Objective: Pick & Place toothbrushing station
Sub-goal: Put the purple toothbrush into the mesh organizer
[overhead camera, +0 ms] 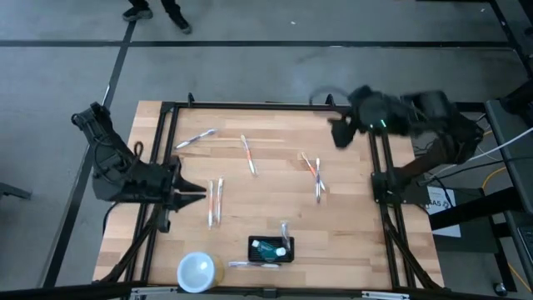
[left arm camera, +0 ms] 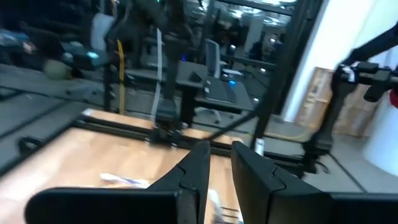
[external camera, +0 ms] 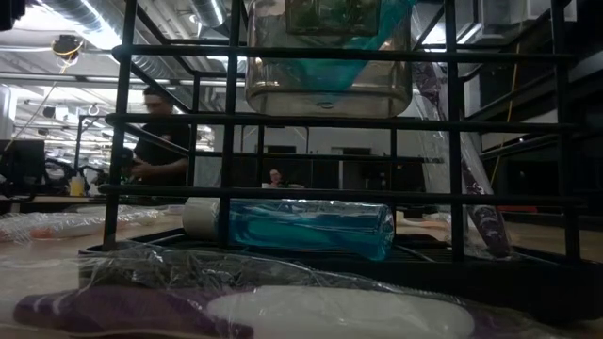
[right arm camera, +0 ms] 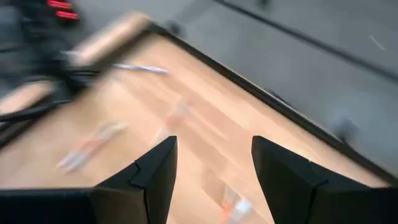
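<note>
The toothbrushing station (overhead camera: 271, 248) is a small black box near the table's front edge. In the low view its black bars (external camera: 283, 193) fill the picture, with a teal tube (external camera: 311, 228) lying inside. My left gripper (overhead camera: 200, 193) hovers level over the table's left part, pointing right. It is open by a narrow gap (left arm camera: 219, 163) with nothing in it. My right gripper (overhead camera: 340, 135) hangs above the far right corner, half open and empty. Neither is near the station.
Wrapped toothbrushes lie scattered on the wood: one far left (overhead camera: 196, 139), one at the middle back (overhead camera: 248, 155), a pair (overhead camera: 215, 202) by my left gripper, more at the right (overhead camera: 315, 175) and one before the station (overhead camera: 250, 265). A white-topped cup (overhead camera: 197, 271) stands front left.
</note>
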